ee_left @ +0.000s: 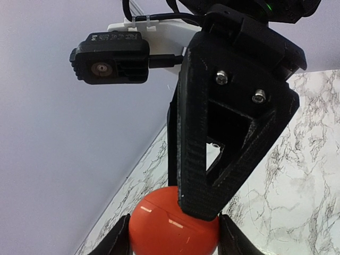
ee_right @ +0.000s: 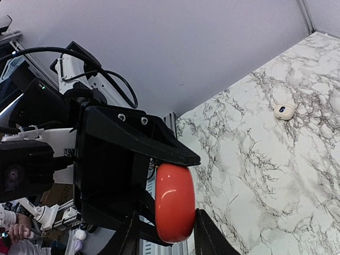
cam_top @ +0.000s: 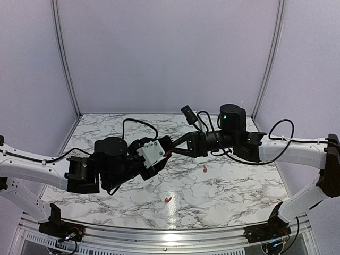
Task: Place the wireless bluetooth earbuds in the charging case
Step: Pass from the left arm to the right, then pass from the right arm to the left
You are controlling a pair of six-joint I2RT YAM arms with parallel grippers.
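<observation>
The charging case (ee_left: 159,234) is a round red puck, held above the table with its lid shut. My left gripper (ee_left: 172,236) is shut on it across its width. Edge-on, the charging case (ee_right: 174,202) sits between the fingers of my right gripper (ee_right: 167,236). The right finger touches its face and the left finger stands a little off. From above, the two grippers meet at mid-table, left gripper (cam_top: 161,158) and right gripper (cam_top: 171,150), with only a red sliver of the case (cam_top: 168,154) showing. Two earbuds lie on the marble, one earbud (cam_top: 205,170) to the right and the other earbud (cam_top: 168,200) nearer the front.
A small white object with a dark spot (ee_right: 284,110) lies on the marble tabletop (cam_top: 234,186) beyond the grippers. Pale walls close the table at the back and sides. A metal rail (cam_top: 170,234) runs along the near edge.
</observation>
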